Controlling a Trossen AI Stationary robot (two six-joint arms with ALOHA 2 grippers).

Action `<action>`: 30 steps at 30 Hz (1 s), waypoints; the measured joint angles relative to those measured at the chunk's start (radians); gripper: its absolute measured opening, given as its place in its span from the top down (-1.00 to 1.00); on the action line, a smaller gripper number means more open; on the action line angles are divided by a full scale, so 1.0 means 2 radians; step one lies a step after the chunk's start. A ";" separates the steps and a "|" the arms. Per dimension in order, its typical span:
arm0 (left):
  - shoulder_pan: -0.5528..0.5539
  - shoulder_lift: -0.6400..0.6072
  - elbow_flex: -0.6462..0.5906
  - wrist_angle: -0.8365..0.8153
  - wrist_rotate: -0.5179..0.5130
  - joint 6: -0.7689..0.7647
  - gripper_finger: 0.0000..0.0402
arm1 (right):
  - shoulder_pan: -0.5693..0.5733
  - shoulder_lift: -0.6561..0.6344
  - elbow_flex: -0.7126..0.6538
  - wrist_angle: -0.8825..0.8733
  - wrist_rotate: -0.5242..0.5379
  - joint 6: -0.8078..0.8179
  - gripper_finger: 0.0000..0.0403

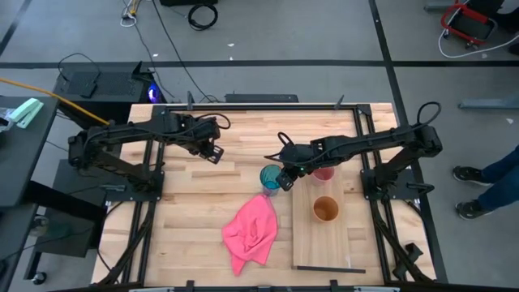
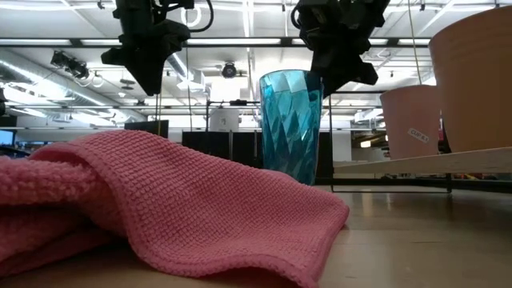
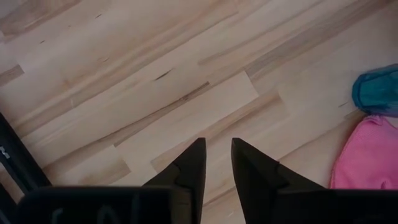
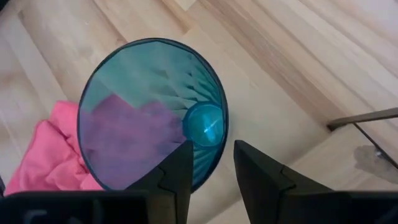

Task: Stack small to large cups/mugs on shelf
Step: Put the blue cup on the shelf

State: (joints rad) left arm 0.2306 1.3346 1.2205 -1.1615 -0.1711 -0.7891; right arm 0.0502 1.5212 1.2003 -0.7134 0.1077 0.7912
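The translucent teal cup stands upright on the tabletop, just left of the shelf; it also shows in the low view. The pink cup and the orange-brown cup stand upright on the shelf board. My right gripper is open just above the teal cup's rim, one finger over the cup's inside and one outside its wall. My left gripper hangs above bare tabletop at the far left, its fingers a narrow gap apart and empty. My right gripper comes at the teal cup from above, pointing down, with the side of the rim nearest the shelf between its two fingers. I cannot tell whether either finger touches the wall. The cup stands upright on the table.
A crumpled pink cloth lies on the table just in front of the teal cup, toward the near edge. The shelf's thin black wire frame stands close to the cup. A person's legs show beyond the table's right edge.
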 joint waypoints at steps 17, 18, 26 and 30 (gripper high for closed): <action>0.000 0.000 0.000 0.003 0.000 0.000 0.60 | 0.000 0.003 0.000 0.002 0.000 0.016 0.51; 0.000 0.000 0.000 0.003 0.000 0.000 0.60 | 0.000 0.003 0.000 0.002 0.000 0.016 0.53; 0.000 0.000 0.000 0.003 0.000 0.000 0.63 | 0.000 0.003 0.000 0.001 -0.001 0.014 0.83; 0.000 0.000 0.000 0.003 0.000 0.000 0.62 | 0.000 0.002 0.000 0.002 -0.002 0.011 0.95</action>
State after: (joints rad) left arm 0.2306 1.3346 1.2205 -1.1553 -0.1711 -0.7898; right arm 0.0509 1.5261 1.2003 -0.7100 0.1032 0.8131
